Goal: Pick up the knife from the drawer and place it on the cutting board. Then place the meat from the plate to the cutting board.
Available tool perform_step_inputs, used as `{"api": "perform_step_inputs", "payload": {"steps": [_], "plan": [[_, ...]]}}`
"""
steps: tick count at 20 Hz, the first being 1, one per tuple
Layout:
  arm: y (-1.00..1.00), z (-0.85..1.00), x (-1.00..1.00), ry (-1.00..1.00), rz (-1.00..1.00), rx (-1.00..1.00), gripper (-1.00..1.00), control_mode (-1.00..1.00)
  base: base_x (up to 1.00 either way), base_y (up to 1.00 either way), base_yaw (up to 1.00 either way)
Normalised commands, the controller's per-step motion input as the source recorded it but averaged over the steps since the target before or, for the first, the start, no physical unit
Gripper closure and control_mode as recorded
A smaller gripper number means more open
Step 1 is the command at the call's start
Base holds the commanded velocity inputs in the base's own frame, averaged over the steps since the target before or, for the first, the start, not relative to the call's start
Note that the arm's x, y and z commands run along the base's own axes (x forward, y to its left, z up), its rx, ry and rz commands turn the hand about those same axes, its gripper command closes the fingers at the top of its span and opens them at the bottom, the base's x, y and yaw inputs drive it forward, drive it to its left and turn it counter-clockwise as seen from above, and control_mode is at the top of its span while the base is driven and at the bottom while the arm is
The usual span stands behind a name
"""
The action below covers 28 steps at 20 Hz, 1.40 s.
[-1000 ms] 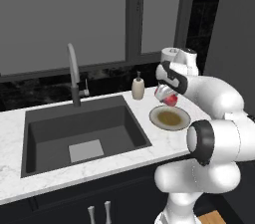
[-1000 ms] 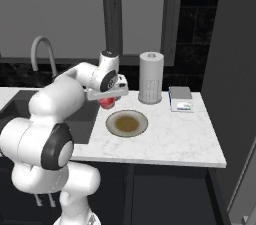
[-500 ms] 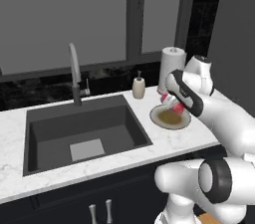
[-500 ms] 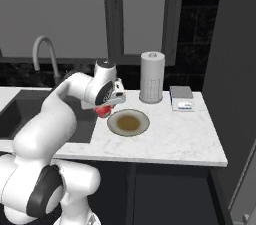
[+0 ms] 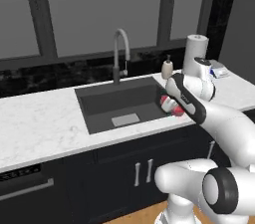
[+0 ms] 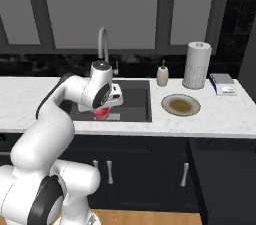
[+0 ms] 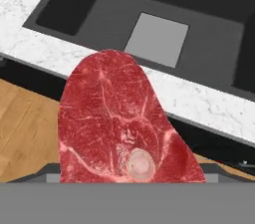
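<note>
Hand view puts the meat (image 7: 122,123) at six o'clock, pinched in the jaws over the front edge of the sink (image 7: 149,19). Right base view shows the empty plate (image 6: 181,105) at three o'clock on the surface. The steak should travel level and slowly until the cutting board is located.

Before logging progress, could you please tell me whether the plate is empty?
Empty: the plate on the counter is bare, and the meat hangs in the gripper above the sink.
</note>
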Motion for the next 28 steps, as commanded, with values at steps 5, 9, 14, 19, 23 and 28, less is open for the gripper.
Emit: {"api": "perform_step_inputs", "payload": {"steps": [5, 9, 14, 19, 23, 28], "plan": [[0.0, 0.0, 0.0, 0.0, 0.0, 0.0, 1.0, 1.0, -0.71, 1.0, -0.02], [0.0, 0.0, 0.0, 0.0, 0.0, 0.0, 1.0, 1.0, -0.54, 1.0, 0.0], [0.0, 0.0, 0.0, 0.0, 0.0, 0.0, 1.0, 1.0, -0.28, 1.0, 0.0], [0.0, 0.0, 0.0, 0.0, 0.0, 0.0, 1.0, 1.0, -0.1, 1.0, 0.01], [0.0, 0.0, 0.0, 0.0, 0.0, 0.0, 1.0, 1.0, 0.0, 1.0, 0.0], [0.0, 0.0, 0.0, 0.0, 0.0, 0.0, 1.0, 1.0, 0.01, 1.0, 0.0]]}}
